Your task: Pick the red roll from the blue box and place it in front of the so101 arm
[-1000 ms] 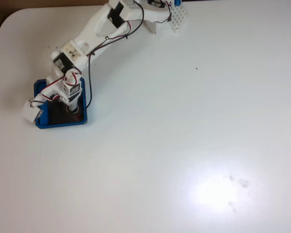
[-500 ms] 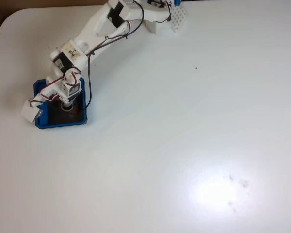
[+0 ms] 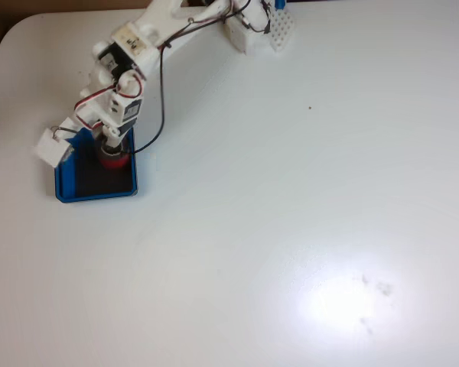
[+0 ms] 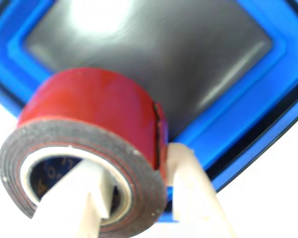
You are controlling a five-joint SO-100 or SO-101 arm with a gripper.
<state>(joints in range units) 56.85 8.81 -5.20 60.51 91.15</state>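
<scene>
White pointed pincer [image 4: 139,193] grasps small red tape-like roll [image 4: 94,106]: one finger inside pale core, other outside. Roll above shallow bright-blue square box [image 3: 60,191] on white tabletop [image 3: 291,191].

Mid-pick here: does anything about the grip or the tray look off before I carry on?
Nothing alarming. The gripper pinches the red roll through its wall, one finger inside the core, one outside. The tape's loose end stands slightly proud. The blue box sits flat and looks intact.

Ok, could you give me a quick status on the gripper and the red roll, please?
Gripper shut on the red roll, one finger through its core. Roll above the blue box, lifted off its floor. White table ahead open.
</scene>
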